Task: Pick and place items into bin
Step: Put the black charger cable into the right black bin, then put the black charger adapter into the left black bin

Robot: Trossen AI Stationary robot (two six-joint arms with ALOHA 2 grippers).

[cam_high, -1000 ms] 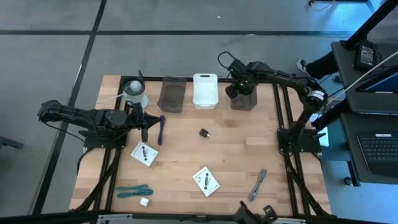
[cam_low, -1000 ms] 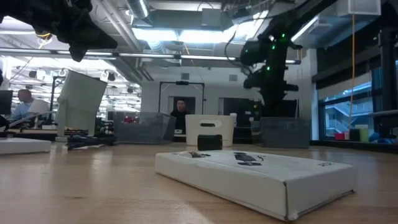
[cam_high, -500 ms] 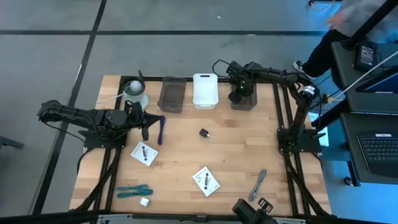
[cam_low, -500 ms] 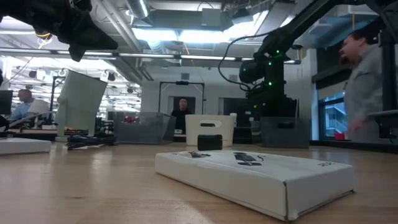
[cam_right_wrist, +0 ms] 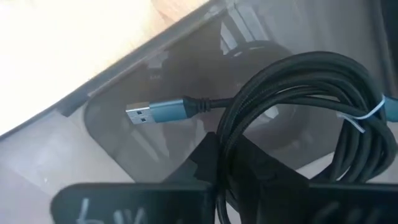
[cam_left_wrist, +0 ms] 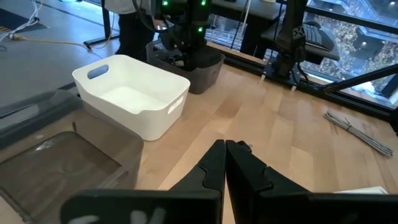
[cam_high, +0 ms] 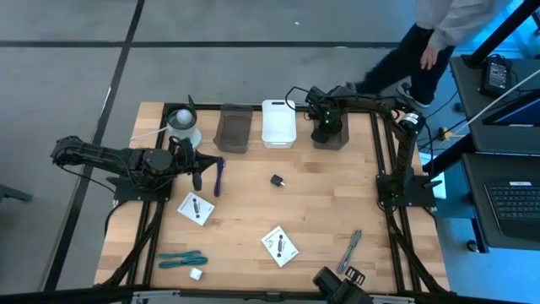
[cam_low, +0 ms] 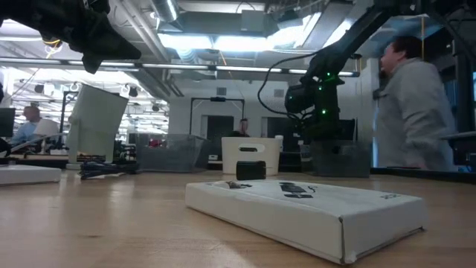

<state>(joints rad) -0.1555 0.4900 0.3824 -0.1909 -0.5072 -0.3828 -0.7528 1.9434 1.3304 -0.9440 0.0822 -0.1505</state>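
Observation:
My right gripper points down over the dark grey bin at the table's far right, shut on a coiled black cable with a teal USB plug. My left gripper waits shut above the table's left side, beside the purple stick. Lying flat on the table are two white packets, a teal tie, a grey tie, a tiny black piece and a tiny white cube. My right gripper pinches a few strands of the cable's coil between its two fingers, coming from above and pointing down. The coil hangs below the fingers inside the dark bin, and its plug end sticks out sideways over the bin's floor.
A white bin and a clear grey bin stand beside the dark one along the far edge. A white cup-like cylinder stands far left. A person moves beyond the table's far right corner.
My right gripper has sunk toward the dark bin with the cable, and its wrist has rolled. A person has walked into view at the far right.

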